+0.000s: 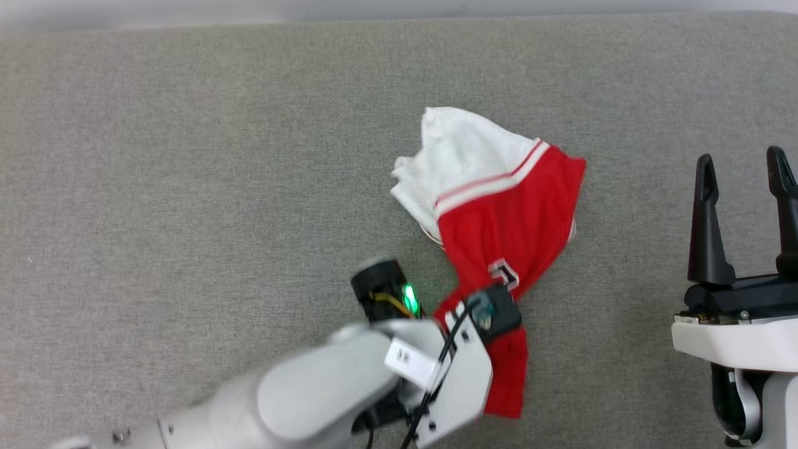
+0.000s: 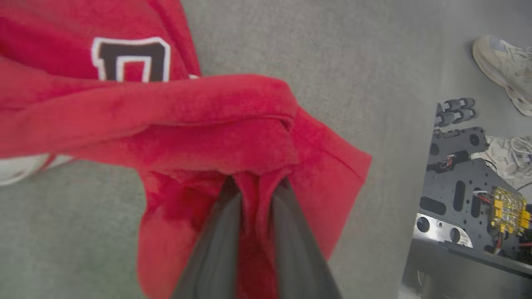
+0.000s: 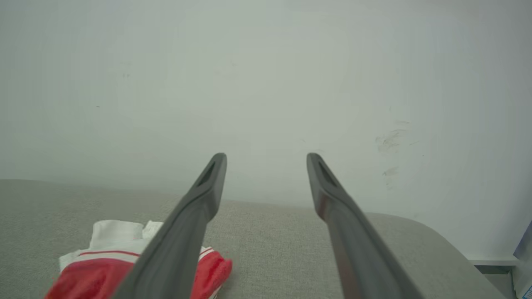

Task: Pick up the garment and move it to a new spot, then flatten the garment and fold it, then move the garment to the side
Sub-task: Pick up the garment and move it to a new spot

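Pickup step: left end effector (image 2: 255,182) pinched on garment (image 1: 511,212), right end effector (image 1: 740,156) wide open, empty; next, release.

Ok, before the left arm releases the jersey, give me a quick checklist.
1. Grip: left gripper shut on the jersey, red fabric pinched between its fingers: ok.
2. Layers caught in that pinch: cannot tell.
3. Other arm: right gripper open, apart from the jersey: ok.
4. Lie of the jersey: not ok, crumpled, white sleeve bunched.
5. Bystander: shoe near the robot's base, away from the jersey: ok.
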`<state>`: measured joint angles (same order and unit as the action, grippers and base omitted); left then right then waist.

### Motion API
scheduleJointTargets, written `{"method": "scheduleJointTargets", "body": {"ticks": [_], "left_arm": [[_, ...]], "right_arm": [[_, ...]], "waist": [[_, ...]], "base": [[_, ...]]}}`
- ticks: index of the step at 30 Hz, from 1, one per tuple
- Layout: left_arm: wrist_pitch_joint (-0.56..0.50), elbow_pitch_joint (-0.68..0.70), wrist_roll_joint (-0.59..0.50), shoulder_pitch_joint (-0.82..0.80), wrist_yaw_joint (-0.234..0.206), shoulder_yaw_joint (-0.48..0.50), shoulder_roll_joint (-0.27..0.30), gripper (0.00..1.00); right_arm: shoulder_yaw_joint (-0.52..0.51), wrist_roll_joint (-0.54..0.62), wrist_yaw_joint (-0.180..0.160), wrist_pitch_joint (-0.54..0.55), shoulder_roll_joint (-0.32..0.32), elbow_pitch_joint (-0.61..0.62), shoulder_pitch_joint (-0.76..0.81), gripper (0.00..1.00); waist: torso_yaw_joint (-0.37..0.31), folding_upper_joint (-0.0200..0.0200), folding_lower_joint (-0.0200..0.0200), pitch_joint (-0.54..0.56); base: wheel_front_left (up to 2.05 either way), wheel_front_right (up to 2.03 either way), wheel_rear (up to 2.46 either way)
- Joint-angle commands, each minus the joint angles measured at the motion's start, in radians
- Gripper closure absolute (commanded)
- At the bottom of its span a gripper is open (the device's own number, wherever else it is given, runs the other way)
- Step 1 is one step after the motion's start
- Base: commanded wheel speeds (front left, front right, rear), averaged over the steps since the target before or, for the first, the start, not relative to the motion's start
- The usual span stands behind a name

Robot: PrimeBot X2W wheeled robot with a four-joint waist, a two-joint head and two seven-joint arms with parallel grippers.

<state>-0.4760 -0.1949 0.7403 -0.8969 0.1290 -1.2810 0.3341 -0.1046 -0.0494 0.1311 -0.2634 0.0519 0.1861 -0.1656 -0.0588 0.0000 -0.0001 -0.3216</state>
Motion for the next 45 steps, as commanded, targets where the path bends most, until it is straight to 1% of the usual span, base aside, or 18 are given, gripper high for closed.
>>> {"method": "scheduleJointTargets", "body": {"ticks": [1, 4, 6, 8, 9, 10, 13, 16, 20, 21, 24, 29, 34, 38, 42, 45], "left_arm": [[-0.027, 0.009, -0.013, 0.050, 0.000, 0.001, -0.004, 1.00], [-0.062, 0.021, -0.030, 0.124, 0.000, -0.003, -0.009, 1.00], [-0.059, 0.021, -0.036, 0.139, 0.000, -0.002, -0.011, 1.00], [-0.030, 0.012, -0.048, 0.134, 0.000, -0.001, -0.014, 1.00], [-0.002, 0.003, -0.056, 0.121, 0.000, -0.001, -0.016, 0.55], [0.037, -0.009, -0.066, 0.106, 0.000, 0.001, -0.019, 0.00], [0.173, -0.054, -0.074, 0.089, -0.001, 0.027, -0.043, 0.00], [0.300, -0.072, -0.082, 0.102, -0.043, 0.083, -0.058, 0.00], [0.444, -0.051, -0.092, 0.138, -0.131, 0.162, -0.046, 0.00], [0.444, -0.051, -0.092, 0.138, -0.131, 0.162, -0.046, 0.00], [0.528, -0.032, -0.102, 0.173, -0.203, 0.214, -0.021, 0.00], [0.668, -0.013, -0.118, 0.252, -0.331, 0.302, 0.042, 0.00], [0.731, 0.020, -0.139, 0.349, -0.453, 0.394, 0.097, 0.00], [0.742, 0.070, -0.177, 0.433, -0.526, 0.489, 0.121, 0.00], [0.743, 0.139, -0.251, 0.541, -0.571, 0.601, 0.119, 0.00], [0.743, 0.180, -0.312, 0.620, -0.588, 0.686, 0.100, 0.00]], "right_arm": [[0.001, 0.007, -0.001, -0.002, -0.003, 0.000, -0.009, 0.00], [0.002, 0.010, -0.001, -0.002, -0.003, -0.004, -0.008, 0.00], [0.002, 0.011, -0.001, -0.002, -0.003, -0.008, -0.002, 0.00], [0.003, 0.012, -0.001, -0.002, -0.003, -0.013, 0.007, 0.00], [0.005, 0.013, -0.001, -0.002, -0.003, -0.015, 0.013, 0.00], [0.005, 0.014, -0.001, -0.002, -0.003, -0.017, 0.018, 0.00], [0.003, 0.019, -0.001, -0.002, -0.003, -0.026, 0.034, 0.00], [0.005, 0.021, -0.001, -0.002, -0.003, -0.043, 0.055, 0.00], [0.003, 0.024, -0.001, -0.002, -0.003, -0.056, 0.087, 0.00], [0.003, 0.024, -0.001, -0.002, -0.003, -0.056, 0.087, 0.00], [0.005, 0.026, -0.001, -0.002, -0.003, -0.068, 0.111, 0.00], [0.011, 0.021, -0.001, -0.002, -0.003, -0.092, 0.148, 0.00], [0.011, 0.010, -0.001, -0.002, -0.003, -0.126, 0.175, 0.00], [0.010, -0.002, -0.001, -0.002, -0.003, -0.152, 0.194, 0.00], [0.007, -0.023, -0.001, -0.002, -0.003, -0.178, 0.206, 0.00], [0.013, -0.031, -0.001, -0.002, -0.003, -0.196, 0.211, 0.00]], "waist": [[0.000, 0.0000, 0.0001, -0.005], [0.001, 0.0000, 0.0001, -0.005], [0.004, 0.0000, 0.0001, -0.001], [0.013, 0.0000, 0.0001, 0.010], [0.017, 0.0000, 0.0001, 0.018], [0.023, 0.0000, 0.0001, 0.026], [0.039, 0.0000, 0.0001, 0.059], [0.053, 0.0000, 0.0001, 0.097], [0.072, 0.0000, 0.0001, 0.146], [0.072, 0.0000, 0.0001, 0.146], [0.084, 0.0000, 0.0001, 0.177], [0.097, 0.0000, 0.0001, 0.216], [0.109, 0.0000, 0.0001, 0.243], [0.118, 0.0000, 0.0001, 0.259], [0.124, 0.0000, 0.0001, 0.274], [0.122, 0.0000, 0.0001, 0.286]], "base": [[0.00, 0.00, 0.00], [0.00, 0.00, 0.00], [0.00, 0.00, 0.00], [0.00, 0.00, 0.00], [0.00, 0.00, 0.00], [0.00, 0.00, 0.00], [0.00, 0.00, 0.00], [0.00, 0.00, 0.00], [0.00, 0.00, 0.00], [0.00, 0.00, 0.00], [0.00, 0.00, 0.00], [0.00, 0.00, 0.00], [0.00, 0.00, 0.00], [0.00, 0.00, 0.00], [0.00, 0.00, 0.00], [0.00, 0.00, 0.00]]}}
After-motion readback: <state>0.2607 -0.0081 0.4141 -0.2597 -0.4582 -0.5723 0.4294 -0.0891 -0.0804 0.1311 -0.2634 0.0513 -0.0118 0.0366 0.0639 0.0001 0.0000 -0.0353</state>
